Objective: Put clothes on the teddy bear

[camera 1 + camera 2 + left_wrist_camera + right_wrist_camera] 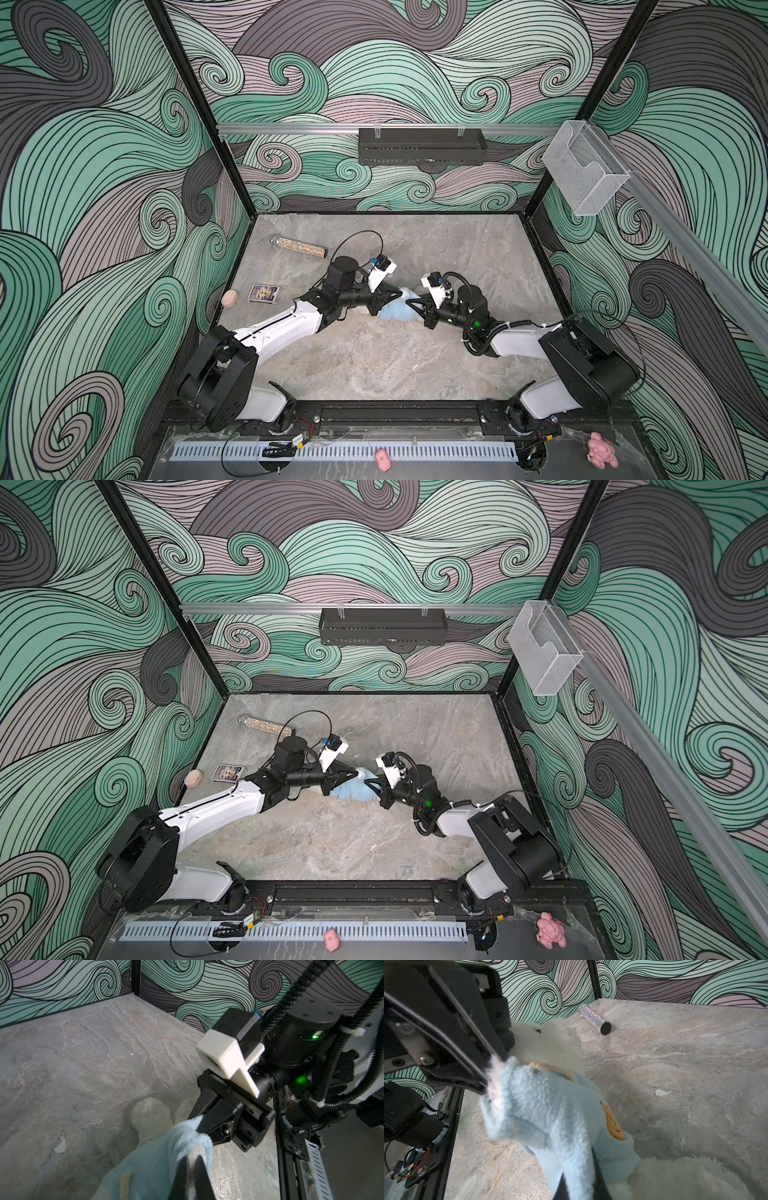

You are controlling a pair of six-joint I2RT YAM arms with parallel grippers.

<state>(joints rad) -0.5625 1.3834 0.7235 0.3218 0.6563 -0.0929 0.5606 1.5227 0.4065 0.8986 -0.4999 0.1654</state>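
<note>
Top-down and wrist-camera views of a two-armed robot at a grey stone-look table (374, 365). A fluffy white bear (546, 1047) lay near the middle of the table, between the two arms, with a pale blue sweater (542, 1109) bunched round its body.

The left gripper (495, 1073) was pinched tight on one edge of the sweater, beside the tan collar. The right gripper (199, 1124) was pinched just as tight on another fold of the same sweater. The two sets of tips pointed at each other and sat close together above the bear.

The bear's long axis seemed to run across the table from one arm to the other. Its head, with one dark eye showing, lay toward the left arm, and its white lower body lay toward the right arm. Neither arm was clearly nearer.

The sweater probably had to travel along that axis, away from the head and toward the right arm. Whether the bear's arms were in the sleeves could not be told.
</note>
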